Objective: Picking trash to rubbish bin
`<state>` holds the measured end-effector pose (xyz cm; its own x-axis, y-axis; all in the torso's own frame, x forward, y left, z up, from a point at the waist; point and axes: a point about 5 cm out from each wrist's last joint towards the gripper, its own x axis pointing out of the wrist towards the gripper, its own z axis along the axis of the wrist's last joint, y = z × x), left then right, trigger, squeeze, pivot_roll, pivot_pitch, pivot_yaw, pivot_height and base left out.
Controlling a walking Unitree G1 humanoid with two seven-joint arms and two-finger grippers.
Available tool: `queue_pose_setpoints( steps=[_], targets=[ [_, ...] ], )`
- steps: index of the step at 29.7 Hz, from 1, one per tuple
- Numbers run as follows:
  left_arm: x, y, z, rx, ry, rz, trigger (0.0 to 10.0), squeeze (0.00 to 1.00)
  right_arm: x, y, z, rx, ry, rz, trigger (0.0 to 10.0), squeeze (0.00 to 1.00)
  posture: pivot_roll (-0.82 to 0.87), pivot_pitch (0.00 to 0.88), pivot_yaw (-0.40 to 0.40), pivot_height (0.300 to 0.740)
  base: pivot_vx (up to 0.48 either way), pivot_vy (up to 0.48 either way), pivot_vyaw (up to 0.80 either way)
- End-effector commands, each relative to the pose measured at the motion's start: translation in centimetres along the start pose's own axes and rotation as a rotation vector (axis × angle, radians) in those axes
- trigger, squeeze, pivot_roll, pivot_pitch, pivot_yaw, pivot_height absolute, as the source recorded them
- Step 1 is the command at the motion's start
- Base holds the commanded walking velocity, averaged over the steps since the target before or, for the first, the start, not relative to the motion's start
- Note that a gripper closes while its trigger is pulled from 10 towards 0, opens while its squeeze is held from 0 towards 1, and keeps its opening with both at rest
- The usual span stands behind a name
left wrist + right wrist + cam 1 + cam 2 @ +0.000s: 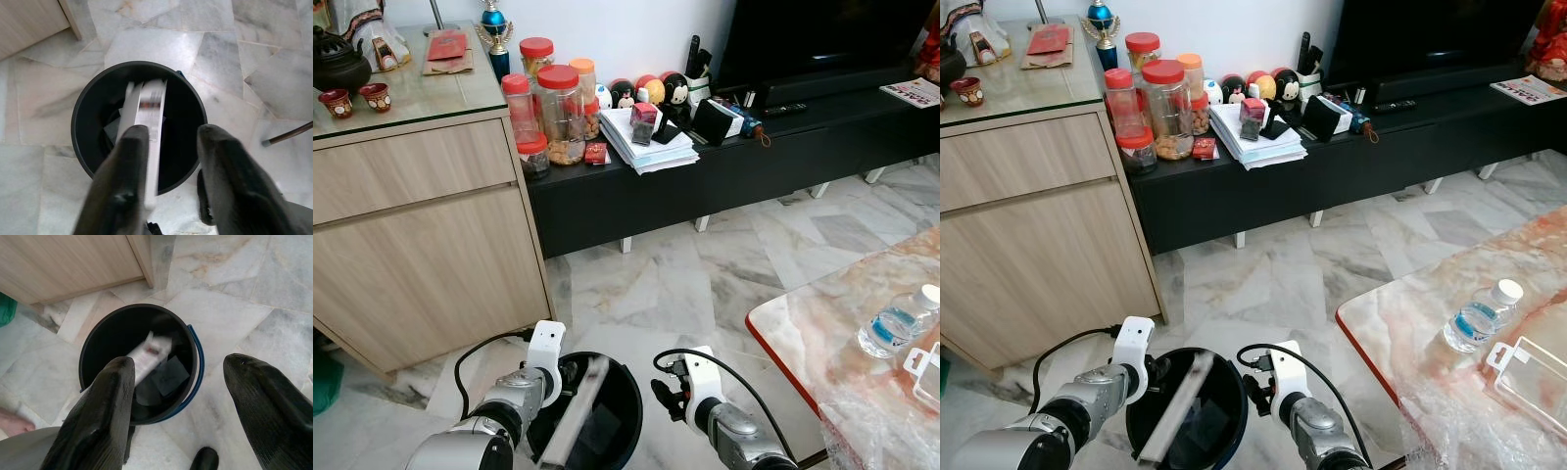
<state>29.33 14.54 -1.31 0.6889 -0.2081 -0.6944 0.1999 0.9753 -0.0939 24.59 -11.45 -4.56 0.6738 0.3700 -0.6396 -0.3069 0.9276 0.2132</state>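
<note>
with both grippers over the black bin (88, 147), i see my left gripper (168, 147) spread open, a white box (149, 112) blurred inside the bin, my right gripper (195, 396) open too.

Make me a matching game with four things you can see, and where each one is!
Things:
1. water bottle
2. black bin
3. stack of papers
4. small red cups

Places:
A. on the long black TV bench
B. on the marble floor, below the two grippers
C. on the glass top of the wooden cabinet
D. standing on the reddish marble table

Pairs: 1-D, 2-B, 3-A, 4-C
</note>
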Motion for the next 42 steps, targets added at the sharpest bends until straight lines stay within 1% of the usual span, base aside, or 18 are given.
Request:
queue_pose_setpoints(
  steps=[1,2,6,9,10,14,15,16,17,18,20,22,24,25,27,32,38,42],
  targets=[
    [-0.1,0.5,0.3,0.009,-0.003,0.025,10.0,0.78,-0.1,0.0,-0.2,-0.003,0.004,0.002,10.0,0.0,0.03,0.058,-0.04,0.74,0.0,0.0,0.0],
    [-0.2,0.8,0.2,0.008,-0.004,0.037,10.0,0.0,-0.1,0.0,-0.2,-0.003,0.006,0.001,10.0,0.0,0.03,0.06,-0.041,0.74,0.0,0.0,0.0],
    [-0.4,1.7,0.1,0.009,-0.005,0.065,10.0,0.0,-0.1,-0.1,-0.4,-0.001,0.012,-0.005,10.0,0.0,0.03,0.06,-0.041,0.74,0.0,0.0,0.0],
    [-1.0,3.7,-0.9,-0.028,0.007,0.129,10.0,0.0,-0.3,-0.2,-1.1,0.006,0.03,-0.017,10.0,0.0,0.03,0.063,-0.043,0.74,0.0,0.0,0.0],
    [-1.0,3.7,-0.9,-0.028,0.007,0.129,10.0,0.0,-0.3,-0.2,-1.1,0.006,0.03,-0.017,10.0,0.0,0.03,0.063,-0.043,0.74,0.0,0.0,0.0],
    [-1.6,5.1,-1.8,-0.048,0.015,0.182,10.0,0.0,-0.5,-0.5,-1.6,0.014,0.044,-0.042,10.0,0.0,0.04,0.065,-0.043,0.74,0.0,0.0,0.0],
    [-2.2,6.4,-3.2,-0.006,0.041,0.252,10.0,0.0,-0.8,-1.1,-2.3,0.019,0.058,-0.094,10.0,0.0,0.04,0.063,-0.042,0.74,0.0,0.0,0.0],
    [-2.2,6.4,-3.2,-0.006,0.041,0.252,10.0,0.0,-0.8,-1.1,-2.3,0.019,0.058,-0.094,10.0,0.0,0.04,0.063,-0.042,0.74,0.0,0.0,0.0],
    [-2.9,7.4,-5.0,0.013,0.077,0.32,10.0,0.0,-1.2,-1.7,-3.1,0.044,0.075,-0.146,10.0,0.0,0.04,0.06,-0.042,0.74,0.0,0.0,0.0],
    [-2.9,7.4,-5.0,0.013,0.077,0.32,10.0,0.0,-1.2,-1.7,-3.1,0.044,0.075,-0.146,10.0,0.0,0.04,0.06,-0.042,0.74,0.0,0.0,0.0],
    [-3.8,8.1,-7.6,-0.017,0.121,0.386,10.0,0.0,-1.8,-2.2,-4.3,0.072,0.103,-0.182,10.0,0.0,0.05,0.055,-0.047,0.74,0.0,0.0,0.0],
    [-4.1,8.3,-8.4,-0.024,0.132,0.403,10.0,0.0,-2.0,-2.4,-4.8,0.076,0.117,-0.192,10.0,0.0,0.05,0.055,-0.047,0.74,0.0,0.0,0.0],
    [-4.6,8.2,-10.2,-0.003,0.177,0.41,10.0,0.0,-2.4,-2.6,-5.6,0.096,0.132,-0.211,10.0,0.0,0.05,0.051,-0.047,0.74,0.0,0.0,0.0],
    [-4.6,8.2,-10.2,-0.003,0.177,0.41,10.0,0.0,-2.4,-2.6,-5.6,0.096,0.132,-0.211,10.0,0.0,0.05,0.051,-0.047,0.74,0.0,0.0,0.0],
    [-5.1,8.0,-11.8,0.006,0.225,0.415,10.0,0.0,-2.7,-2.7,-6.2,0.111,0.144,-0.224,10.0,0.0,0.05,0.046,-0.045,0.74,0.0,0.0,0.0],
    [-6.3,7.7,-14.9,-0.045,0.298,0.443,10.0,0.0,-3.5,-2.8,-8.0,0.127,0.201,-0.259,10.0,0.0,0.05,0.028,-0.037,0.74,0.0,0.0,0.0],
    [-6.5,7.9,-15.3,-0.063,0.291,0.469,10.0,0.0,-3.8,-2.8,-8.7,0.134,0.216,-0.273,10.0,0.0,0.04,0.016,-0.03,0.74,0.0,0.0,0.0],
    [-6.6,8.1,-15.1,-0.042,0.288,0.467,10.0,0.0,-3.9,-2.9,-8.8,0.151,0.21,-0.284,10.0,0.0,0.04,0.008,-0.025,0.74,0.0,0.0,0.0]
  ],
)
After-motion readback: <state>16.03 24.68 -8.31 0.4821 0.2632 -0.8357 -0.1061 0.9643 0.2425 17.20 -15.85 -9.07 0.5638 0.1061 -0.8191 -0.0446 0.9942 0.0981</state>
